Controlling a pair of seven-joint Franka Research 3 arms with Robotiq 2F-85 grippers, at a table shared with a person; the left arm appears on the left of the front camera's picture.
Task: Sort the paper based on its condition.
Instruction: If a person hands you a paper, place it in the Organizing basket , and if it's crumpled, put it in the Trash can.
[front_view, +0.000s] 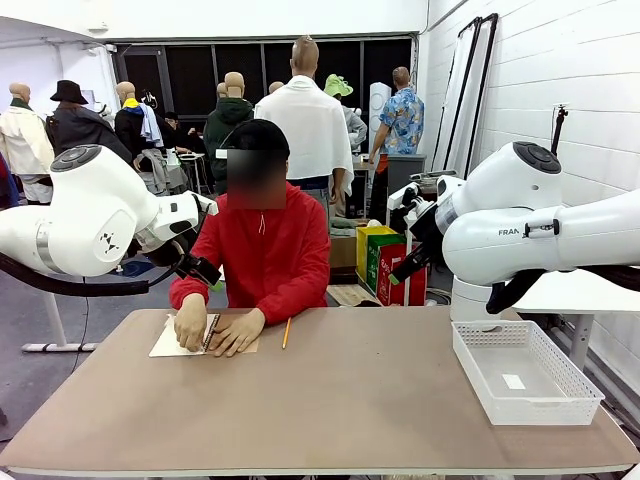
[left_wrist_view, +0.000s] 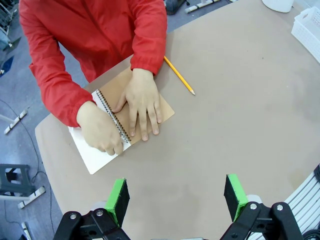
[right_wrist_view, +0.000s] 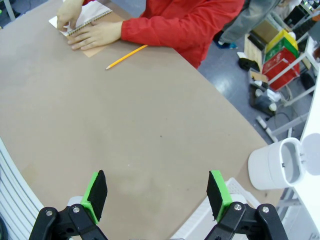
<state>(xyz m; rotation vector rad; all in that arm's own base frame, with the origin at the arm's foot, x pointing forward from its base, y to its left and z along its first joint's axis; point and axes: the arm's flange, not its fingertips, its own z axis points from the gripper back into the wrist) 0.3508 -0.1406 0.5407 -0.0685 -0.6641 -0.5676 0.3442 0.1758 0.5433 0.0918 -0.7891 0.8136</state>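
1. The paper (left_wrist_view: 92, 157) is the open white page of the notebook (left_wrist_view: 165, 107), on the side of the spiral away from the brown cover. One of the person's hands (left_wrist_view: 100, 131) presses it down at the spiral, and the second lies flat on the cover.
2. The left hand (left_wrist_view: 175, 189) hangs over the bare surface (left_wrist_view: 240, 125) on the robot's side of the notebook, pads wide apart and holding nothing. The paper lies ahead of it and off to one side, its long edge running with the spiral.
3. The right hand (right_wrist_view: 156, 192) is also wide and empty. It is well apart from the notebook, which sits beyond the pencil (right_wrist_view: 126, 56).
4. So the left arm is the nearer one, and I judge the pick-up falls to it.
5. The basket (front_view: 545, 410) stands well apart from the notebook, on the right arm's side.
6. I cannot tell whether the page is bound or loose, or whether it is smooth or wrinkled, because the person's hand covers part of it. A small white bit in the basket is too small to make out.
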